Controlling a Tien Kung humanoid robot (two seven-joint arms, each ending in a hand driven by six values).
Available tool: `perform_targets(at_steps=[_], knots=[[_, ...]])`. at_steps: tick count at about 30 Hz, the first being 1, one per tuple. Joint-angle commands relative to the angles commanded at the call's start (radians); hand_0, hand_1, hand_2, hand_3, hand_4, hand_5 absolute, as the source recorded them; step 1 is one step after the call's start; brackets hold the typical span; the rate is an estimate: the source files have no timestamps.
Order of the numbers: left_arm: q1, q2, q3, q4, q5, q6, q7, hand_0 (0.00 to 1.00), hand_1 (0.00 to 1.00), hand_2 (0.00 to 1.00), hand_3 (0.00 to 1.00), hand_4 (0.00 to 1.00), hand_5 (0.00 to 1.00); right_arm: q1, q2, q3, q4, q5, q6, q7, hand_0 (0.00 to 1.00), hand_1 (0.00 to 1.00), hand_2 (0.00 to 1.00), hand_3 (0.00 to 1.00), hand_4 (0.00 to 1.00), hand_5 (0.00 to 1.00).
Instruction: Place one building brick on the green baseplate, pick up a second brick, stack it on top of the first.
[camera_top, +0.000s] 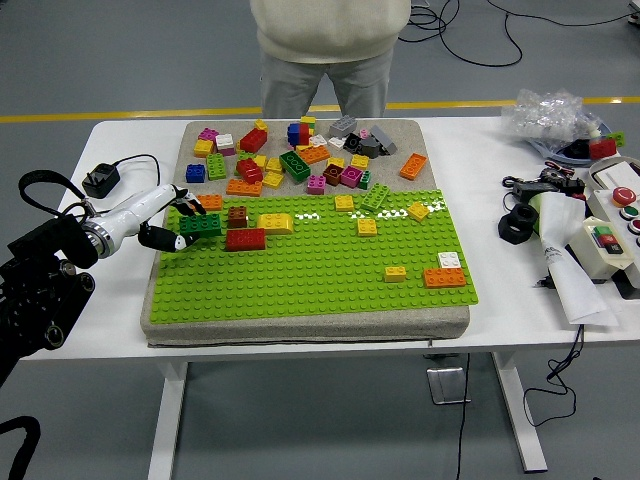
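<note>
The left hand is reaching in over the left edge of the green baseplate, its fingers curled around a dark green brick; black fingertips are showing above and below the brick's left end. Whether the brick is lifted or resting on the studs cannot be told. Just to the right of that brick, a red brick is sitting on the baseplate, with a small brown brick just behind it and a yellow brick to its right. An orange brick is lying at the baseplate's far left corner, just beyond the fingers.

Farther out, a loose heap of bricks is covering the grey mat behind the baseplate. Near the baseplate's right edge an orange and white pair is sitting beside a small yellow brick. A person is standing at the white table's far edge.
</note>
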Motion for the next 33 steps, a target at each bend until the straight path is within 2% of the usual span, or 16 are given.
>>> perform_targets(at_steps=[5,11,15,17,20,25,29,33], knots=[[0.036,0.015,-0.009,-0.084,-0.004,-0.013,0.012,0.776,0.673,0.541,0.543,0.549,0.002,-0.003,-0.005,0.008,0.0,-0.007,0.007,0.002,0.791,0.749,0.788,0.761,0.923,0.64],[0.079,0.018,-0.006,-0.164,-0.012,-0.025,0.036,0.776,0.673,0.541,0.543,0.549,0.002,-0.002,-0.011,0.015,0.0,-0.013,0.007,0.008,0.791,0.749,0.788,0.761,0.923,0.64],[0.123,0.009,-0.008,-0.242,-0.024,-0.041,0.062,0.766,0.668,0.539,0.536,0.535,0.002,-0.006,-0.017,0.022,0.0,-0.017,0.013,0.009,0.791,0.749,0.788,0.762,0.924,0.64],[0.132,0.006,-0.01,-0.258,-0.022,-0.044,0.066,0.766,0.668,0.539,0.536,0.535,0.002,-0.007,-0.018,0.023,0.0,-0.018,0.015,0.009,0.791,0.749,0.788,0.762,0.924,0.64],[0.176,0.003,-0.009,-0.325,-0.017,-0.053,0.086,0.766,0.668,0.541,0.535,0.532,0.002,-0.009,-0.021,0.027,0.0,-0.02,0.017,0.011,0.791,0.749,0.788,0.761,0.923,0.641],[0.227,-0.003,-0.01,-0.399,-0.015,-0.064,0.107,0.764,0.665,0.539,0.533,0.524,0.002,-0.011,-0.024,0.03,0.0,-0.02,0.017,0.014,0.791,0.748,0.788,0.762,0.923,0.641],[0.259,-0.012,0.001,-0.428,-0.007,-0.064,0.115,0.764,0.665,0.539,0.533,0.524,0.002,-0.012,-0.024,0.032,0.0,-0.021,0.019,0.014,0.791,0.748,0.788,0.762,0.923,0.641],[0.277,-0.031,0.009,-0.422,-0.001,-0.063,0.118,0.758,0.664,0.539,0.532,0.52,0.002,-0.011,-0.024,0.033,0.0,-0.02,0.016,0.015,0.791,0.749,0.788,0.762,0.923,0.642]])
